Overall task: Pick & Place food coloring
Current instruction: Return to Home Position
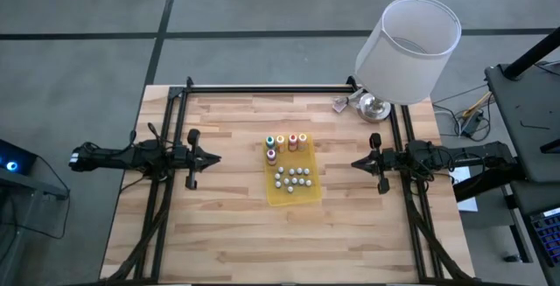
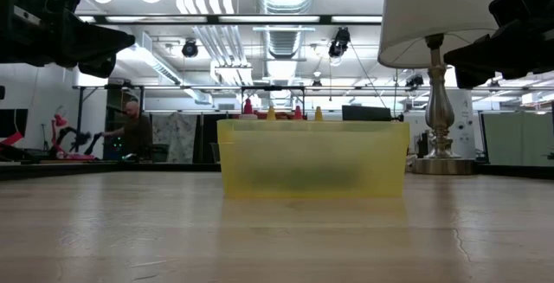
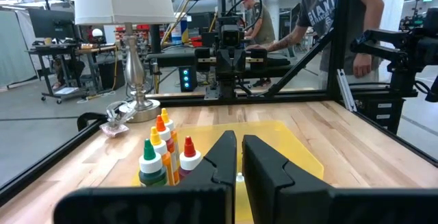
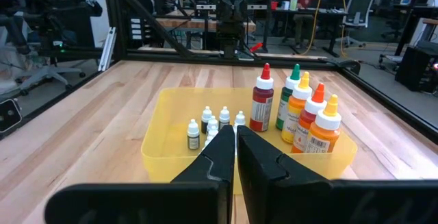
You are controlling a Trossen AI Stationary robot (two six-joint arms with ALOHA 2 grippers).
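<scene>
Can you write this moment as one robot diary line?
left pincer: shut, empty, table's left edge | right pincer: shut, empty, right edge | small bottles: inside yellow bin | tall bottles: upright, same bin

Got five taller food coloring bottles (image 4: 299, 111) standing upright along one edge of the yellow bin (image 1: 302, 198), caps red, green and orange-to-yellow. Plus roughly ten tiny white-capped bottles (image 1: 293, 178) upright mid-bin. Sitting between the jaws of the left gripper (image 1: 214, 157) and right gripper (image 1: 354, 162), well apart from both.
</scene>
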